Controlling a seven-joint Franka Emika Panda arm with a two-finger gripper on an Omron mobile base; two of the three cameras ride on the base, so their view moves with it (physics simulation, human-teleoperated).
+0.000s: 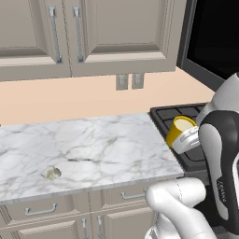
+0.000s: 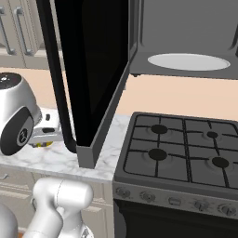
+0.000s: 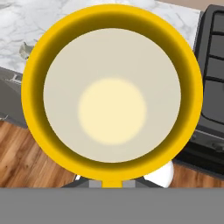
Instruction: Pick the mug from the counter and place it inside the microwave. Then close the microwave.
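Observation:
The yellow mug [image 1: 179, 129] hangs tilted in the air over the right end of the marble counter [image 1: 93, 149], at the edge of the stovetop. My gripper [image 1: 188, 138] is shut on its handle. In the hand view the mug [image 3: 112, 94] shows its mouth and pale inside, hiding my fingertips. A sliver of the mug [image 2: 42, 144] shows under my hand in the right base view. The microwave [image 2: 186, 42] hangs above the stove with its black door [image 2: 88, 69] swung wide open. Its white turntable [image 2: 188, 61] lies inside.
A small pale lumpy object [image 1: 52, 173] lies near the counter's front edge at the left. The black gas stovetop [image 2: 186, 148] sits right of the counter, under the microwave. Beige wall cabinets [image 1: 84, 32] hang above the counter. The open door stands between my arm and the microwave cavity.

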